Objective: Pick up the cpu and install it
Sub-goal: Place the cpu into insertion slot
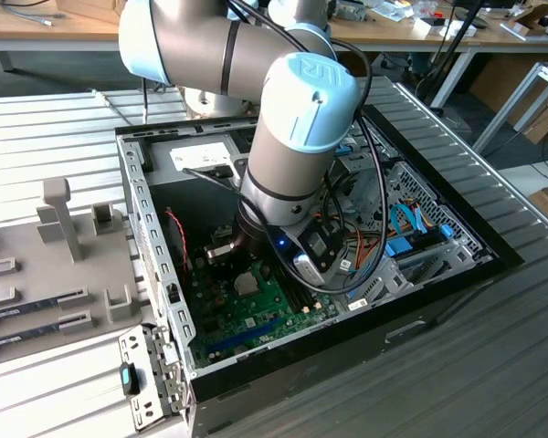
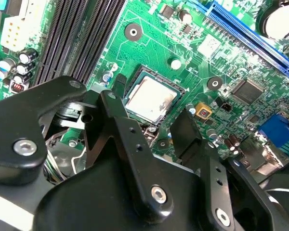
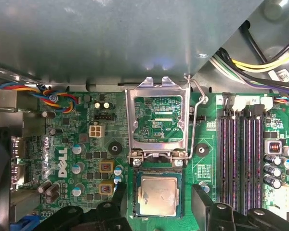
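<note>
I read the gripper (image 3: 160,191) as released: fingers (image 3: 201,202) spread either side of the cpu (image 3: 158,195), gripping nothing. The cpu lies flat in its socket (image 3: 156,171) on the motherboard (image 3: 77,144). The load plate (image 3: 156,84) is hinged up and the lever (image 3: 194,120) is free. Risks, my guess: a finger tip clips the chip edge and skews it on the contacts, or catches the unclamped plate.

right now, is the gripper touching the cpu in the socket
Apart. In the first wrist view the open gripper straddles the cpu, and a strip of socket shows between each finger and the chip.
</note>
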Controlling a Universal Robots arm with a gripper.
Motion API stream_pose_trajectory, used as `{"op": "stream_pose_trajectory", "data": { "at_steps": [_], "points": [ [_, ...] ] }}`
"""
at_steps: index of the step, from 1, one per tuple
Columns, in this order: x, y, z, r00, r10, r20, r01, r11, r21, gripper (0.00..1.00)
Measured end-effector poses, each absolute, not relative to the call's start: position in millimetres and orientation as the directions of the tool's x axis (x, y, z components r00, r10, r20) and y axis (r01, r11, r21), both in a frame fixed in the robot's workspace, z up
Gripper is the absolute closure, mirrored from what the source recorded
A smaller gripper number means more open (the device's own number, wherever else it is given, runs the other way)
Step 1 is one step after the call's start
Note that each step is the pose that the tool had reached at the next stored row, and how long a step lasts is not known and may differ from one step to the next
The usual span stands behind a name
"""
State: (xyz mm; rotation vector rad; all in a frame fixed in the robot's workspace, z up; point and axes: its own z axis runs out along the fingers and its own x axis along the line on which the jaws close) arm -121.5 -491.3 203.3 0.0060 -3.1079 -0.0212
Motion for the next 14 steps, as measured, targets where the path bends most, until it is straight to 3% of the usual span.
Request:
{"op": "stream_pose_trajectory", "data": {
  "at_steps": [2,4,13,14],
  "points": [
    [-121.5,-491.3,203.2,-0.999,-0.004,0.034,-0.004,1.000,0.014,0.36],
    [-121.5,-491.5,203.2,-0.999,-0.004,0.034,-0.004,1.000,0.014,0.51],
    [-121.3,-491.9,203.2,-0.999,-0.004,0.034,-0.004,1.000,0.014,0.53],
    [-121.3,-491.9,203.1,-0.999,-0.004,0.034,-0.004,1.000,0.014,0.60]
  ]
}}
